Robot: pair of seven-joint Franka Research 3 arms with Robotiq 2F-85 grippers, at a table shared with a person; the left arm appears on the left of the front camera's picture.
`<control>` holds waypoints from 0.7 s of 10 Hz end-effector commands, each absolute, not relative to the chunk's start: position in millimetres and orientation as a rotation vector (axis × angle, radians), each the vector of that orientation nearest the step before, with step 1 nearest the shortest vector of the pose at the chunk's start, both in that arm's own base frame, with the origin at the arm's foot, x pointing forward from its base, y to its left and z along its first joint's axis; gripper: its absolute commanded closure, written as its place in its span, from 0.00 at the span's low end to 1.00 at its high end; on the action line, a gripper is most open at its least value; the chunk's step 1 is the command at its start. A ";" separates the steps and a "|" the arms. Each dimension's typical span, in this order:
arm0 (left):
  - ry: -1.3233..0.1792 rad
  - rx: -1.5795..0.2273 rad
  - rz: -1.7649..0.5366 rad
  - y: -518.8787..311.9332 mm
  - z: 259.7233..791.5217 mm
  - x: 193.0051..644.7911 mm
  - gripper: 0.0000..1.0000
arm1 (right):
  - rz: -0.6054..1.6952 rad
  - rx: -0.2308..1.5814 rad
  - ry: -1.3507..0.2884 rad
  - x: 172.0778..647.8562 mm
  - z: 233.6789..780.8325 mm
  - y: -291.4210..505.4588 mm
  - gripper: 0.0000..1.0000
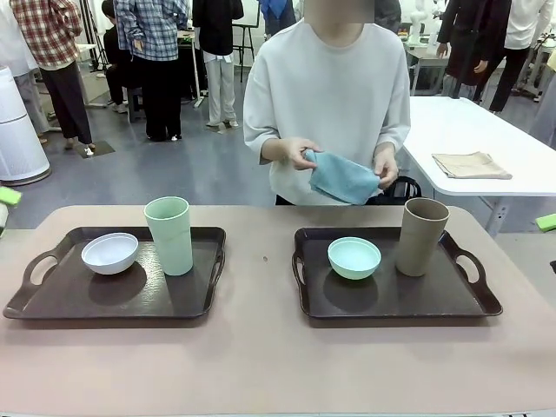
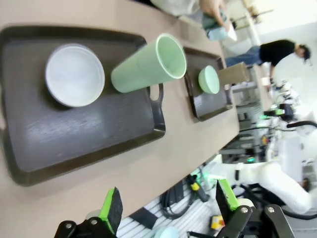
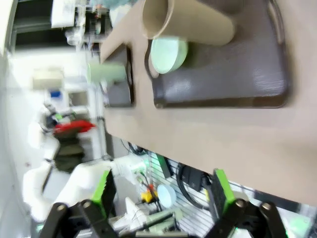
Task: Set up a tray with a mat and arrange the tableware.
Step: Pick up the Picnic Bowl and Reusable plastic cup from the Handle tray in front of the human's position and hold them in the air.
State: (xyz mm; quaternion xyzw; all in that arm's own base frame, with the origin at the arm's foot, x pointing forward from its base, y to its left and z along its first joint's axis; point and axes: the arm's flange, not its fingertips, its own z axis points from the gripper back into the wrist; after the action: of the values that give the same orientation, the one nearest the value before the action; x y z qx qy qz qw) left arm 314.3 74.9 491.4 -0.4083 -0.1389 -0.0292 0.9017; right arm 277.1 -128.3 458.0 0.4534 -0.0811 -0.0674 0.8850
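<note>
Where trays [image 1: 69, 297] apart, bare table [image 1: 259, 291] between

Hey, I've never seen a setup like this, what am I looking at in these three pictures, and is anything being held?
Three cameras on a two-armed robot took these. The front one looks across the table at a person opposite. The other two sit on the wrists, looking along each arm's two-fingered tool: the left tool and the right tool, both open and empty. On the table lie two dark trays: the left tray carries a white bowl and a pale-green tumbler, the right tray a mint-green bowl and a tan-brown tumbler. The person holds a blue cloth.
</note>
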 end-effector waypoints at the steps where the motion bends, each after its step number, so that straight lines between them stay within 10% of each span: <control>1: -0.318 -0.670 -0.122 21.5 536.7 333.8 0.00 | 0.077 0.906 -0.224 295.2 474.1 -114.9 0.00; 7: -0.232 -0.332 -0.248 -191.7 589.2 363.0 0.00 | 0.551 0.586 -0.553 385.1 456.9 -119.9 0.00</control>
State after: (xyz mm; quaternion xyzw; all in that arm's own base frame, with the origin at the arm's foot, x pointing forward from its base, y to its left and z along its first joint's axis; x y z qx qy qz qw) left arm 346.4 -175.2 590.3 -0.2054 -0.1288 -0.1308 0.9613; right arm 376.1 -120.5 463.1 0.2778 -0.2337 0.2422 0.8998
